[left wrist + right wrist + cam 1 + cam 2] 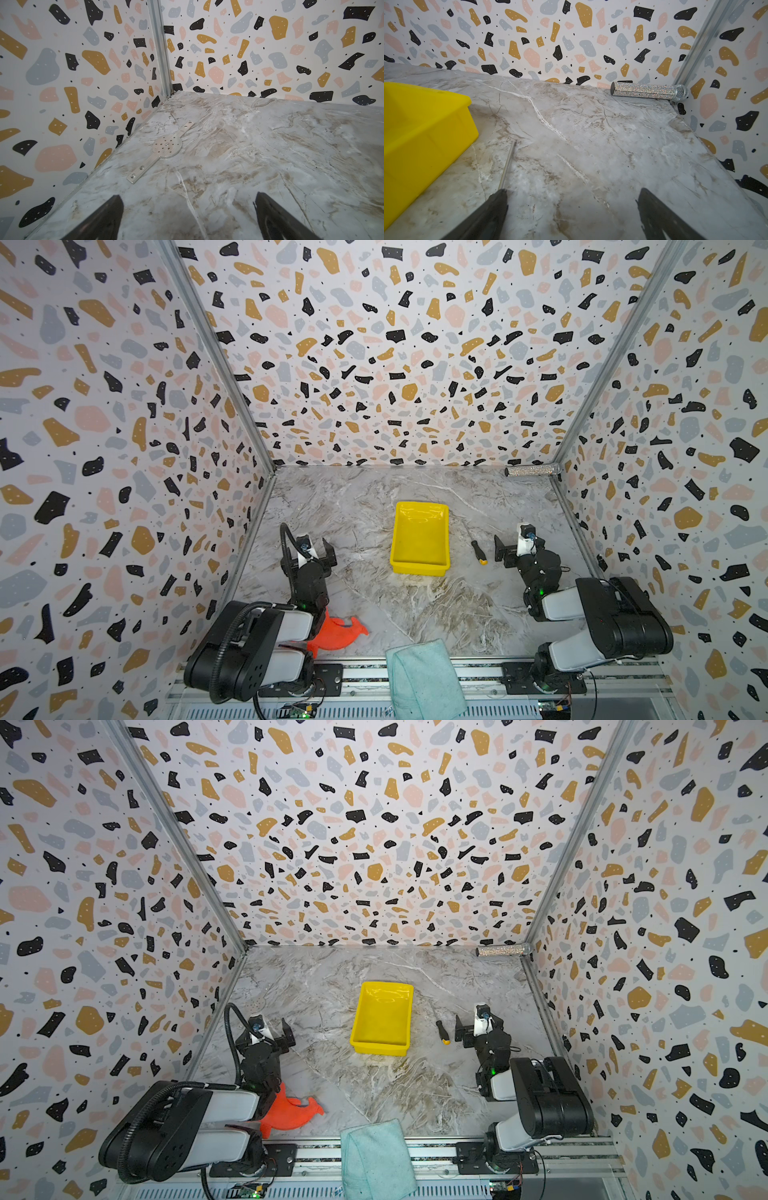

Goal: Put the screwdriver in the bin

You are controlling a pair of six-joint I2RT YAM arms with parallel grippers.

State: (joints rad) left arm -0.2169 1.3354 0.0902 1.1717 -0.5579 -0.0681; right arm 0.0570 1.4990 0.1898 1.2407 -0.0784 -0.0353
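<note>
The right gripper [517, 549] hovers to the right of the bin [419, 569], jaws spread wide and holding nothing. The screwdriver [474, 543] lies flat on the marble table [374, 614] between the bin and that gripper, outside the bin and apart from its right wall. Its silver shaft points towards the bin's far end and its orange-yellow tip towards the bin's near end. In the right wrist view the shaft [507, 164] runs beside the bin's wall [425, 133] and disappears behind one finger [496, 203]; whether they touch cannot be told. The left gripper [309, 558] sits well to the left of the bin, also wide open and empty. The bin holds nothing
</note>
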